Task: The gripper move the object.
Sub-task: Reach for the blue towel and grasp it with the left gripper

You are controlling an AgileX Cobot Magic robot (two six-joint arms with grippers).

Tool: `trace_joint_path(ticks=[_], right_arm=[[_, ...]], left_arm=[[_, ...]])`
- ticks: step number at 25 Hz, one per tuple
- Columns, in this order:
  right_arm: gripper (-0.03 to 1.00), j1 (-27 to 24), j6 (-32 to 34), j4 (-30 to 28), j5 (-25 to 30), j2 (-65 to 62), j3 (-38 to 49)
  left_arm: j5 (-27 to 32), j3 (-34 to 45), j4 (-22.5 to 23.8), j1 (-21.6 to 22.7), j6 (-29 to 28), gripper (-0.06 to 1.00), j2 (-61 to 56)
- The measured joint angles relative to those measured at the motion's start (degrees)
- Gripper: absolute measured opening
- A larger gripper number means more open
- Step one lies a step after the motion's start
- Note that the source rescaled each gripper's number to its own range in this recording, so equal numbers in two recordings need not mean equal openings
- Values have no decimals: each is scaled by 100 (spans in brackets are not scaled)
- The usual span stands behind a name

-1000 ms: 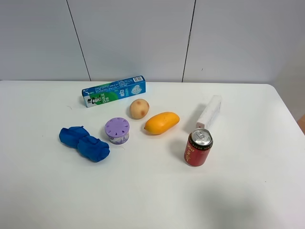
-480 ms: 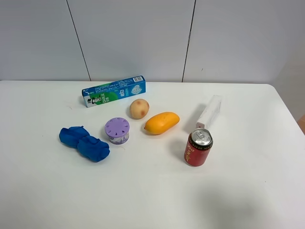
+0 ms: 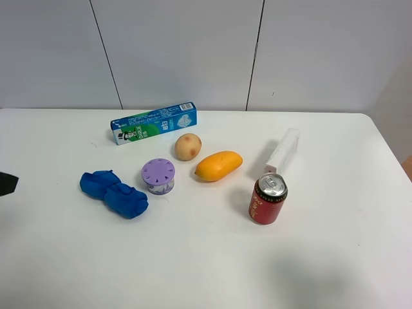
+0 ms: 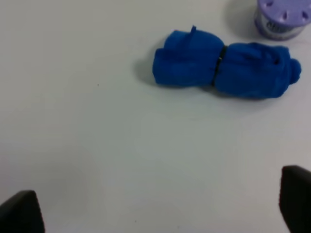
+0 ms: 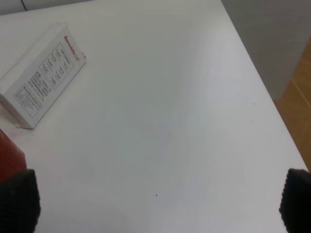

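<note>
The bright blue two-lobed bundle [image 3: 114, 194] lies on the white table at the left, next to the purple container. In the left wrist view the bundle [image 4: 226, 65] lies ahead of my left gripper [image 4: 158, 208], which is open and empty, with its two dark fingertips [image 4: 19, 211] far apart. In the high view only a black tip of the left gripper [image 3: 6, 183] shows at the left edge, well left of the bundle. My right gripper [image 5: 155, 201] is open and empty above bare table near the right edge; it is out of the high view.
A purple round container [image 3: 158, 176] stands just right of the bundle. A blue-green toothpaste box [image 3: 153, 122], a potato [image 3: 188, 147], a mango [image 3: 219, 165], a red can [image 3: 268, 198] and a white box [image 3: 282, 151] lie around the middle. The table's right edge [image 5: 257, 77] is near.
A black tip of the left gripper has come into the high view at the left edge. The objects have not moved.
</note>
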Motion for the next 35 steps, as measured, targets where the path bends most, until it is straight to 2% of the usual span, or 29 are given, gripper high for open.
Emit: trace_joint_path(ticks=[9, 16, 29, 32, 35], right_arm=[[100, 0, 0, 0, 0, 0, 0], [100, 0, 0, 0, 0, 0, 0], [100, 0, 0, 0, 0, 0, 0], [100, 0, 0, 0, 0, 0, 0], [100, 0, 0, 0, 0, 0, 0]], left_arm=[[-318, -440, 0, 0, 987, 98, 1786], [-589, -682, 0, 0, 2104, 98, 2702], [-1303, -929, 12, -471, 5742, 97, 3788], [-1338, -929, 6, -626, 6528, 89, 4026], [-1344, -929, -148, -786, 7071, 78, 4284]])
